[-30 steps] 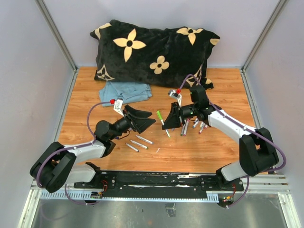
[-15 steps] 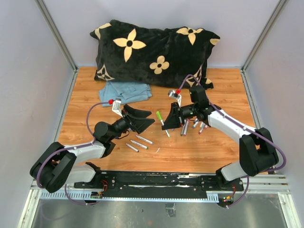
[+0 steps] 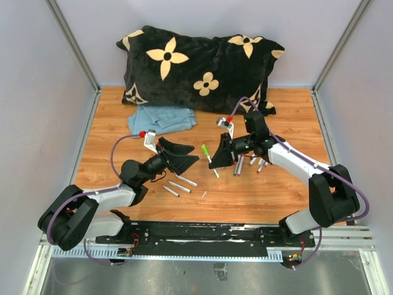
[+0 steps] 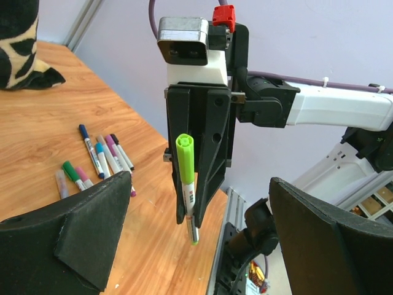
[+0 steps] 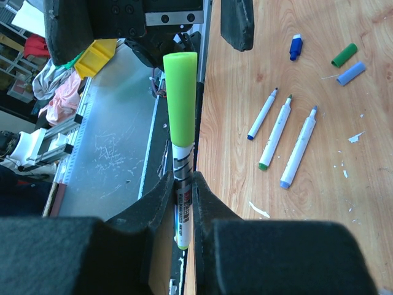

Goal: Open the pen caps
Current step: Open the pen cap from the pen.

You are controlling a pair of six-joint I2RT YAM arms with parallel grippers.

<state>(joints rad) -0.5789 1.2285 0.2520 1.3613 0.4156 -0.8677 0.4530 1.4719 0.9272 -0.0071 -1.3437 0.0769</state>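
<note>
My right gripper (image 5: 184, 203) is shut on the white barrel of a pen, held above the table with its light green cap (image 5: 180, 98) pointing at the left arm. In the left wrist view that cap (image 4: 186, 160) sits ahead of my left gripper (image 4: 199, 246), which is open, its wide black fingers (image 4: 67, 233) flanking the pen without touching it. From above, the left gripper (image 3: 193, 153) stands just left of the right gripper (image 3: 216, 162). Loose pen caps lie on the wood: blue (image 5: 295, 47), green (image 5: 344, 55), light blue (image 5: 350, 72).
Three uncapped pens (image 5: 275, 132) lie on the table below the grippers. A cluster of capped pens (image 4: 98, 157) lies under the right arm. A black flowered pillow (image 3: 196, 64) and a folded blue cloth (image 3: 163, 118) sit at the back. The black rail (image 3: 202, 233) runs along the near edge.
Neither gripper has really moved. The left stays open and the right stays shut on the pen.
</note>
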